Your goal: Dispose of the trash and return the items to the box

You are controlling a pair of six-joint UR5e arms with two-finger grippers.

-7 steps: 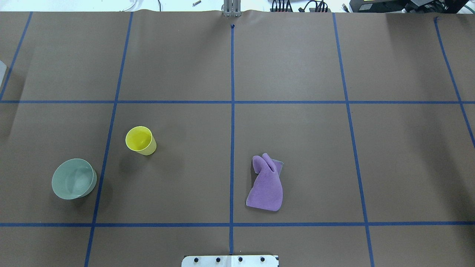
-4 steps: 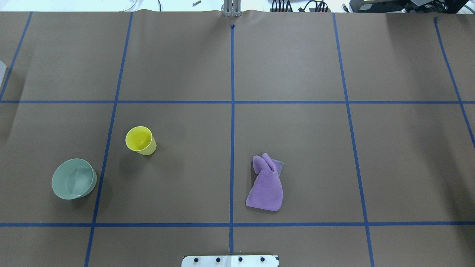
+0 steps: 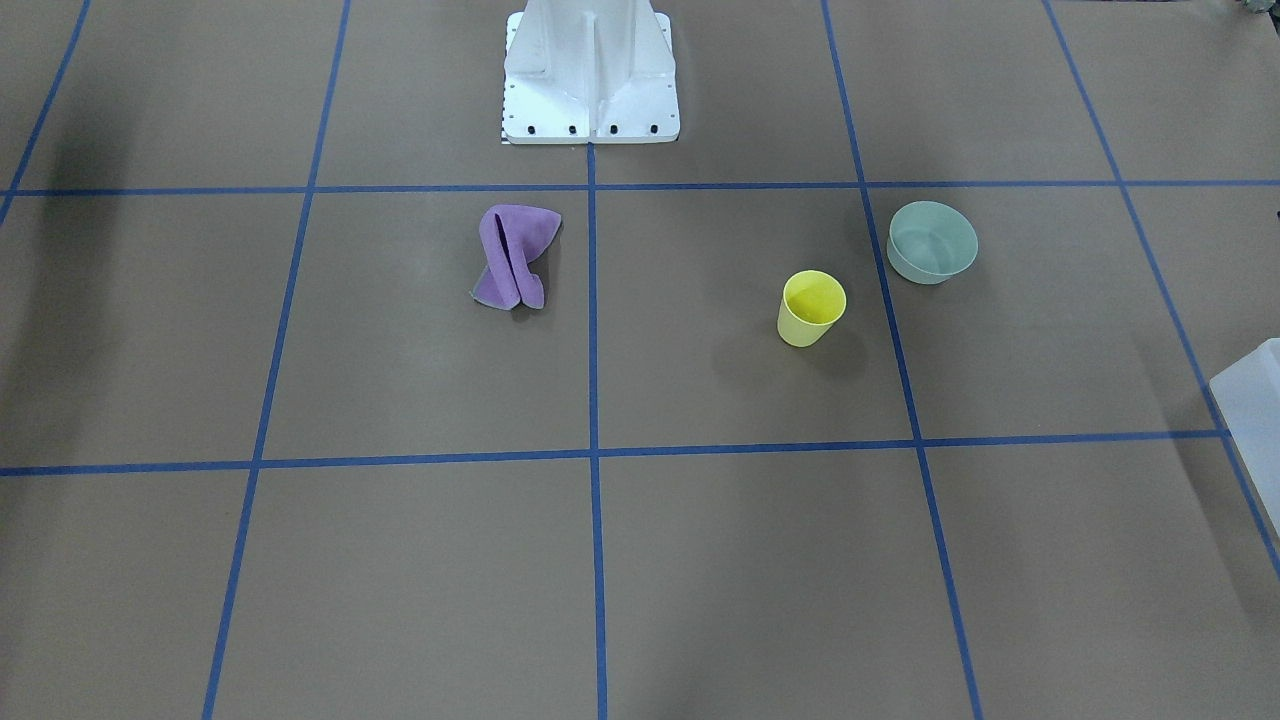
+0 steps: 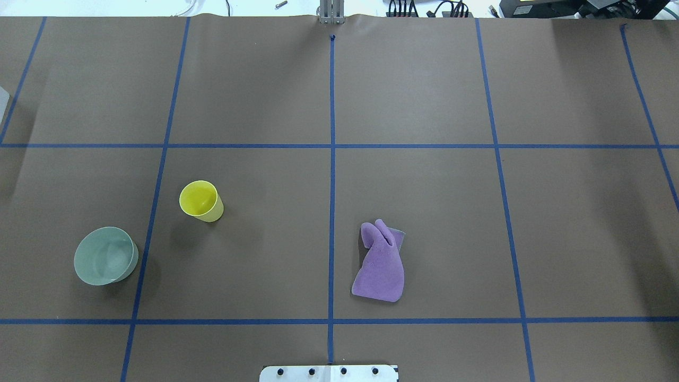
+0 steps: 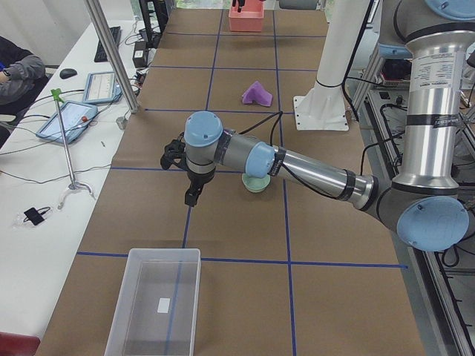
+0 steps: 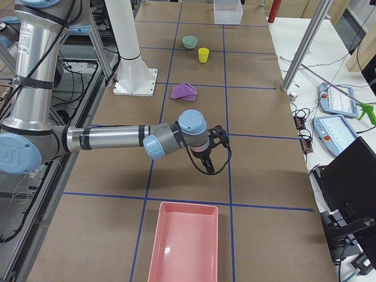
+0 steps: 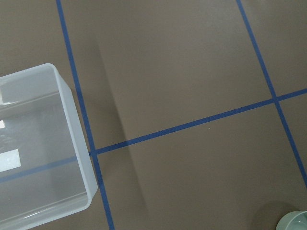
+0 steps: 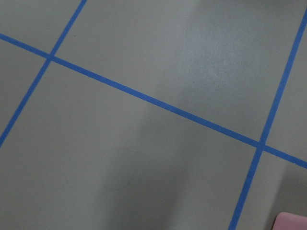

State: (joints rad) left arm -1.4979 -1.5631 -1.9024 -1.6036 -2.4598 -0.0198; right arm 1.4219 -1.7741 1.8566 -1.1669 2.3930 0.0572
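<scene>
The translucent white box [image 5: 156, 304] stands empty at the table's left end; it also shows in the left wrist view [image 7: 38, 143]. A yellow cup [image 4: 200, 200] stands upright, with a pale green bowl [image 4: 105, 255] near it. A crumpled purple cloth [image 4: 380, 265] lies right of the centre line. My left gripper [image 5: 191, 199] hovers over the table between the bowl [image 5: 258, 183] and the box. My right gripper [image 6: 207, 167] hovers over bare table, short of a pink tray [image 6: 185, 241]. Both grippers show only in the side views, and they are open.
The white bolted robot base [image 3: 590, 75] stands at the table's near middle edge. Blue tape lines divide the brown table cover [image 4: 414, 95] into squares. An operator's table with tablets [image 5: 70, 119] runs along the far side.
</scene>
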